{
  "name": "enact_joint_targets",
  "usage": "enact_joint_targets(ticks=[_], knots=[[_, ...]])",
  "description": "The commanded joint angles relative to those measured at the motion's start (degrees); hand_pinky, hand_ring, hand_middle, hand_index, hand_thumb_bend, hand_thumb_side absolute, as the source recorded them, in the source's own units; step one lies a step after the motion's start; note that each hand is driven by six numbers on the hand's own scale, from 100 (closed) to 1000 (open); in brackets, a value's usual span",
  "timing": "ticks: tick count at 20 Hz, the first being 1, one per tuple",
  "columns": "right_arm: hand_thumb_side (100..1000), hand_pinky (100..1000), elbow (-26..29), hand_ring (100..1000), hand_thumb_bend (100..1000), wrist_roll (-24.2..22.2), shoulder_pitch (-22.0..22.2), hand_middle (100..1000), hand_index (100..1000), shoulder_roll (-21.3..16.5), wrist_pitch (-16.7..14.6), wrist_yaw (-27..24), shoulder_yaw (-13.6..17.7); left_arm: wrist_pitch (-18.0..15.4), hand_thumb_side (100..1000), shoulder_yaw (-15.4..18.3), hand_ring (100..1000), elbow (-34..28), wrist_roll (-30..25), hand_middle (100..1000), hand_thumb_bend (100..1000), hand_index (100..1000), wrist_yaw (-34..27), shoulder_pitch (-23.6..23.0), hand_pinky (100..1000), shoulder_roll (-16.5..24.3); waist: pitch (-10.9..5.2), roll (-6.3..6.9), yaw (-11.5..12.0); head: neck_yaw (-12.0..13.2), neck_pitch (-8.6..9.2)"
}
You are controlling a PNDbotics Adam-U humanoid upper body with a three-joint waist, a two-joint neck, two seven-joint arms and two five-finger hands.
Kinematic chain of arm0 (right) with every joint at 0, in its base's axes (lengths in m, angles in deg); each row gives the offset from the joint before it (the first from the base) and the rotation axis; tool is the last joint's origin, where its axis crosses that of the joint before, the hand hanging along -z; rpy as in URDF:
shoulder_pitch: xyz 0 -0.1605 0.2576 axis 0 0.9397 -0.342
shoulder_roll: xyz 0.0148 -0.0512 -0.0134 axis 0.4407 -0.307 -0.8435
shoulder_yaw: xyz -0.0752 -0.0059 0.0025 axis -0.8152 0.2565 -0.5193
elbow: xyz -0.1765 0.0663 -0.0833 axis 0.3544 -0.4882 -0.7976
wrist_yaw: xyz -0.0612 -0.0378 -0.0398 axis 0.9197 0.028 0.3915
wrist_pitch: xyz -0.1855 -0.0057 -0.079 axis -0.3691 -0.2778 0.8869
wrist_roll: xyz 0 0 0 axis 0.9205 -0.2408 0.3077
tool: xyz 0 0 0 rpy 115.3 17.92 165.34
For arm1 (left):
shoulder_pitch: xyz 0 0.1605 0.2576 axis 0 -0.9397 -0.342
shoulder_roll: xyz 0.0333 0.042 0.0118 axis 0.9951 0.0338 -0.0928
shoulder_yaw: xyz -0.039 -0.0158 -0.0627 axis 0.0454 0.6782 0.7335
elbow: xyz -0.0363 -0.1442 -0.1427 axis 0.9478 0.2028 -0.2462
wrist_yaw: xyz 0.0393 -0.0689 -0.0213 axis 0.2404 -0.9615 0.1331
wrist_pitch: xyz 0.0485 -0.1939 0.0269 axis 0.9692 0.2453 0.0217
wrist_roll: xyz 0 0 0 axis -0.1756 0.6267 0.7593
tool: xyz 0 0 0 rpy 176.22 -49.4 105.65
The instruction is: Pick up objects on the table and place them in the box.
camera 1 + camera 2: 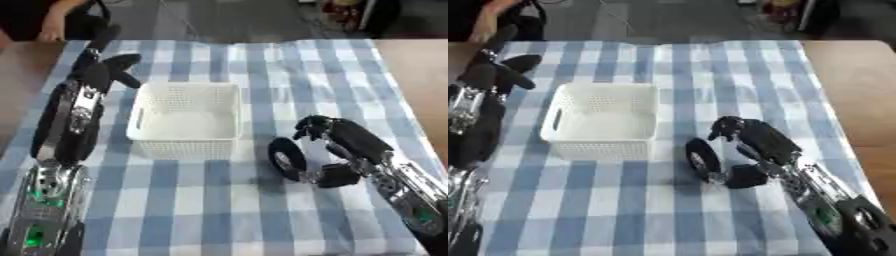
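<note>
**Reaching for a dark ring beside the white basket**

Reaching for a black ring-shaped object (286, 158) upright on edge, just right of the white perforated basket (185, 119), with the right hand (337, 135) curled around it: fingers hooking over the top, thumb closing low on the near side. Looking like a roll of tape or a small wheel, with a pale inner face; which of the two, impossible to say. Judging it rigid, light and round-edged, so prone to rolling or twisting out if pinched only across the rim; gripping across the flat faces seeming safer. Sitting on a blue-and-white checked cloth (332, 75), soft and likely to bunch. Showing thin plastic lattice walls and handle slots on the basket, apparently empty. Resting the left hand (112, 68) by the basket's far left corner, fingers loosely extended, holding nothing.
</note>
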State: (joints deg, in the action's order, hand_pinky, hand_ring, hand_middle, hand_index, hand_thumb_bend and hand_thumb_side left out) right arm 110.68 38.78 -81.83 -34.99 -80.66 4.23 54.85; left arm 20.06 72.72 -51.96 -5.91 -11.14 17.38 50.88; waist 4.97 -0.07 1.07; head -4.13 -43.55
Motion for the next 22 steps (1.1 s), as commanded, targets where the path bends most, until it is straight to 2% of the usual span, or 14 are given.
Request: enact_joint_targets(ticks=[1, 18, 22], knots=[[840, 652, 0.2, 600, 592, 0.1, -0.9, 773, 754, -0.6, -0.3, 0.4, 0.1, -0.1, 917, -0.3, 789, -0.7, -0.1, 1000, 100, 555, -0.3, 0.6, 921, 0.1, -0.46, 0.1, 0.0, -0.7, 0.45], [827, 648, -0.9, 597, 582, -0.1, -1.2, 767, 723, -0.3, -0.9, 1.4, -0.2, -0.1, 916, -0.4, 791, -0.8, -0.2, 1000, 100, 555, -0.4, 0.8, 922, 0.0, -0.25, 0.27, 0.1, -0.9, 0.51], [830, 641, -0.9, 584, 539, 0.5, -1.2, 758, 676, -0.3, -0.8, 1.4, -0.2, -0.1, 916, -0.4, 791, -0.8, -0.3, 1000, 100, 555, -0.5, 0.8, 923, 0.0, -0.23, 0.28, 0.1, -0.9, 0.52]])
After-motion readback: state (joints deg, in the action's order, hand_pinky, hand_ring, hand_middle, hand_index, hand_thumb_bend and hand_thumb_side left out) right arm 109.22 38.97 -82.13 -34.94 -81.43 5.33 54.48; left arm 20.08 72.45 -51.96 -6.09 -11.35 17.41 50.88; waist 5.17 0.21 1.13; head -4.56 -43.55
